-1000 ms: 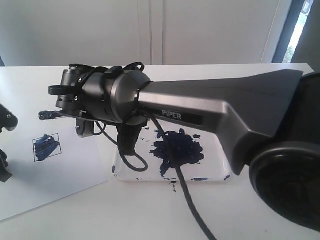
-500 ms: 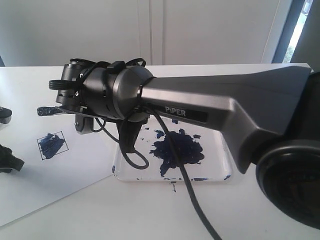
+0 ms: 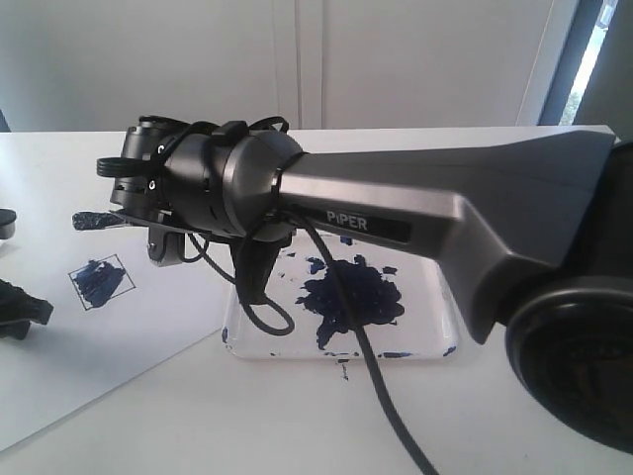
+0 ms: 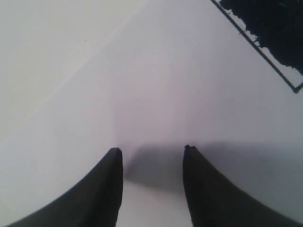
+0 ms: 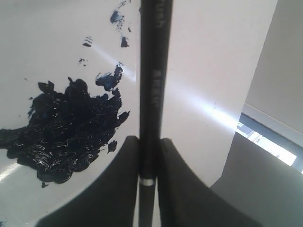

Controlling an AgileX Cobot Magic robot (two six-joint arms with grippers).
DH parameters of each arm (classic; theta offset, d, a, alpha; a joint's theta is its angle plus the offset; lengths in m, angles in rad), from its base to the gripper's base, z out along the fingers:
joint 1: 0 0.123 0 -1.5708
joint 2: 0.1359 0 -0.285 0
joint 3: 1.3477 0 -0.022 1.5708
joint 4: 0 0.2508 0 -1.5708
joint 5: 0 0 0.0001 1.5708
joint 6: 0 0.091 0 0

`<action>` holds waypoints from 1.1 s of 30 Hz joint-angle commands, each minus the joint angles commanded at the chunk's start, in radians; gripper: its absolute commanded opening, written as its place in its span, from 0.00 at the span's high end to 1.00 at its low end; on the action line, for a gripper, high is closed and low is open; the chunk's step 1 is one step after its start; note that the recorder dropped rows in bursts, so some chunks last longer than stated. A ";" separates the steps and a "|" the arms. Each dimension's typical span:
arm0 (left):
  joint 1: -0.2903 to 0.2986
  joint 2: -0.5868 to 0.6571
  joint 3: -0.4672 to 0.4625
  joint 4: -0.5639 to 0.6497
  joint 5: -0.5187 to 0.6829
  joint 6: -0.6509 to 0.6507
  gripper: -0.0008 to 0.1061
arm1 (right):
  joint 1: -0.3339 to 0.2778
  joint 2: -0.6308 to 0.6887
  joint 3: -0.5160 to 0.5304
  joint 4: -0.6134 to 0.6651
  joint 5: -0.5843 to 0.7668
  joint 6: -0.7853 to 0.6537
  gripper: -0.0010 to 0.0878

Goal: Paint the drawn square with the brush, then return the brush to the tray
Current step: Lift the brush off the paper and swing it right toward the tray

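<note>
The right gripper's [image 5: 150, 142] fingers [image 5: 118, 189] are pinched tight on the brush [image 5: 154, 85], narrowed to the width of its black shaft and gripping just past a thin silver band. Beyond the fingertips the shaft runs on out of the picture. To one side of it lies the floor of the tray [image 5: 57, 42], with a thick blue-black paint blob [image 5: 66, 137] and stray flecks. That wrist view never reaches the brush's working end, but the exterior view does: the blue-coated tip [image 3: 94, 220] pokes out past the gripper, over the white paper [image 3: 129, 346] and apart from the drawn square [image 3: 101, 281], whose inside is smeared dark blue. The left gripper's [image 4: 152, 151] fingers stand well apart with nothing between them, close over the paper. Farther out from their tips, a corner of the square's outline and paint shows. The exterior view gives this gripper only as a dark shape at the frame edge, near the square.
</note>
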 joint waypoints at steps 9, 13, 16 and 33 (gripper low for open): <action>0.000 0.000 0.000 -0.067 0.069 -0.002 0.55 | 0.000 0.000 0.000 0.029 0.000 0.000 0.99; 0.000 0.000 0.000 -0.097 0.079 -0.025 0.55 | 0.000 0.006 0.000 0.096 0.000 -0.007 0.99; 0.000 0.000 0.000 -0.097 0.112 -0.021 0.55 | 0.000 0.020 0.000 0.069 0.000 -0.028 0.99; 0.000 0.000 0.000 -0.109 0.130 0.013 0.55 | -0.001 0.105 0.000 -0.135 0.000 -0.002 0.99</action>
